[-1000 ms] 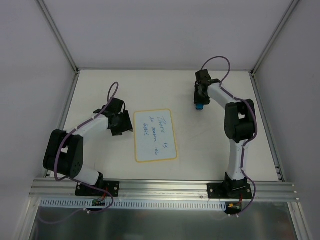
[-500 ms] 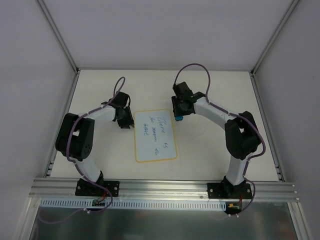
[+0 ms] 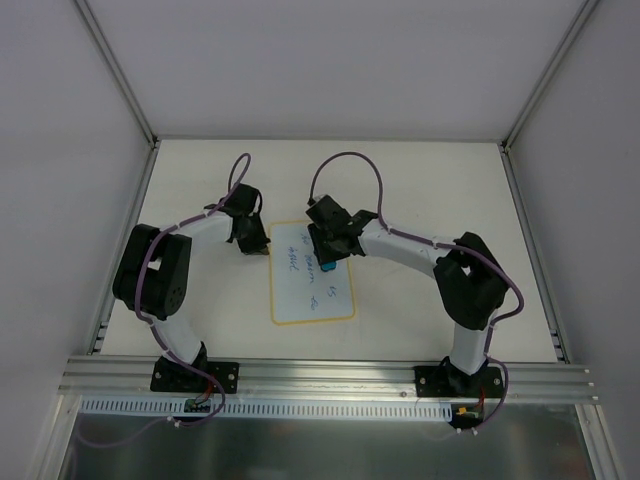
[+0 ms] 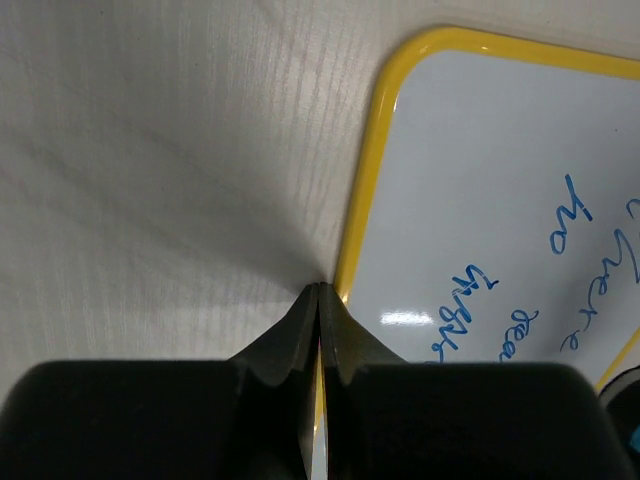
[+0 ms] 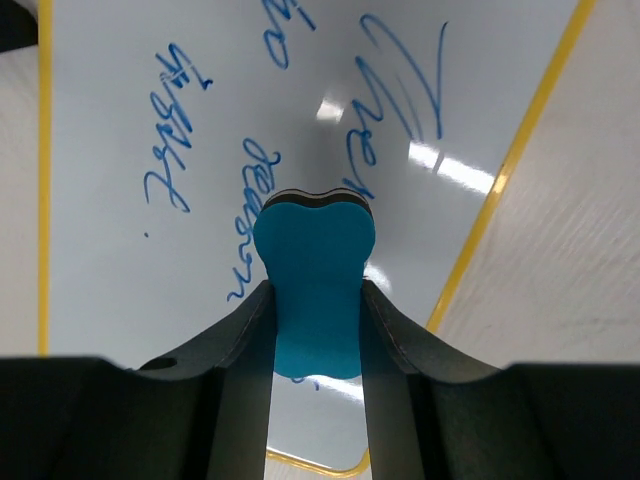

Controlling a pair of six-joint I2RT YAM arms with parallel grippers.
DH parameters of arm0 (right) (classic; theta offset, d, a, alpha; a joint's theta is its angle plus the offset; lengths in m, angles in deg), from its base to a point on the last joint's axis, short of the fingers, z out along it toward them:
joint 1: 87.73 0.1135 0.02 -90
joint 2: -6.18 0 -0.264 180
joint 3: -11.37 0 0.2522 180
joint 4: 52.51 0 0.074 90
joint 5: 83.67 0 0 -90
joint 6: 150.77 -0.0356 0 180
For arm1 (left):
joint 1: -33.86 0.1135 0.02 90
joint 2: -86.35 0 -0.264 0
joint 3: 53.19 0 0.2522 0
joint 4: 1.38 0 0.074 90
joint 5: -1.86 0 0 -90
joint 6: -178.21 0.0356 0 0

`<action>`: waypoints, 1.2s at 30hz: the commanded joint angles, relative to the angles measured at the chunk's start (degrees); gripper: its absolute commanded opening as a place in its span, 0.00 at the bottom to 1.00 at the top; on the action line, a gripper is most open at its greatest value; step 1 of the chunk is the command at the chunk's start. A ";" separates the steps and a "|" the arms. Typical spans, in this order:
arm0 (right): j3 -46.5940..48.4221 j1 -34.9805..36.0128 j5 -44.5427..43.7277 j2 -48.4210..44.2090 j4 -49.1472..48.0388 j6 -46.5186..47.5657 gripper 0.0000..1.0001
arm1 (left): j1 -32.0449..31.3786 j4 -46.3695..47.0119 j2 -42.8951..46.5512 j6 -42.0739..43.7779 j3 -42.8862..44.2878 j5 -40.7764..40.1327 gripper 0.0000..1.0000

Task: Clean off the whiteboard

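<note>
Left wrist: left fingers (image 4: 295, 340) closed at the whiteboard (image 4: 480, 150)'s rim; right fingers (image 5: 392, 350) grip the eraser (image 5: 315, 290) above its writing.

Blue handwriting (image 5: 400, 110) on whiteboard (image 3: 300, 305): "There"

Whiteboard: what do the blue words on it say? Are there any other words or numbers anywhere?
"There": blue handwriting on the whiteboard.
"reason": same board, partly hidden by the eraser, so a likely reading.
"exist.": same board, scrawled, a likely reading.
"to": same board.
From above, the writing is small but partly readable. No labels or numbers show anywhere else.
</note>
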 commanded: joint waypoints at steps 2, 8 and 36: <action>-0.72 2.59 -2.29 -0.77 1.15 -3.26 0.04 | -2.49 -2.05 -1.64 -2.54 -2.98 0.10 0.00; -2.04 3.30 -1.15 -0.41 1.06 -5.99 0.02 | -3.46 -2.14 -0.76 -3.16 -4.30 -0.42 0.13; -6.08 3.48 -2.82 -3.94 0.97 -7.22 0.00 | -7.59 -2.67 -5.86 -3.24 -2.36 -3.50 0.00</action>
